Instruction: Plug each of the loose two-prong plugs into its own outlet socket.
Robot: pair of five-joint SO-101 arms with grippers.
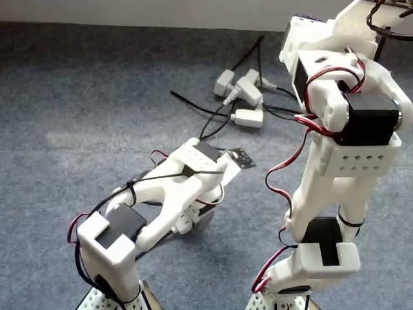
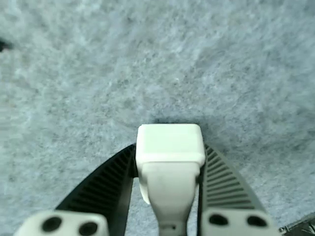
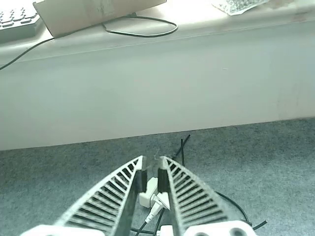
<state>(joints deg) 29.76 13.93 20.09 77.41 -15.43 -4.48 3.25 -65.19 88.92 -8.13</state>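
While your left pincer [image 2: 170, 147] is clamped tight on a white plug [image 2: 170, 169], one ribbed jaw on each flank, it hangs low over the grey table [image 2: 236, 64] with the plug's square end close to the surface; whether it touches I cannot tell. Your right pincer [image 3: 152, 172] is raised high, its jaws parted by a slim gap with nothing between them. It is aimed nearly level at the wall beyond the cluster of white plugs and sockets [image 1: 242, 97], tangled in black cables [image 1: 191, 101] toward the table's far side and well apart from the held plug. The risks, as I judge them: the prongs are hidden, so you may reach a socket with the plug turned the wrong way. The sockets lie loose, so a push could slide one away instead of seating the prongs unless the right pincer steadies it. The crossed cables could snag a jaw and drag the whole cluster. No brand, label or writing can be read on the plug or the cluster. A small dark speckled circuit board is mounted on the left arm's wrist, its pattern illegible.
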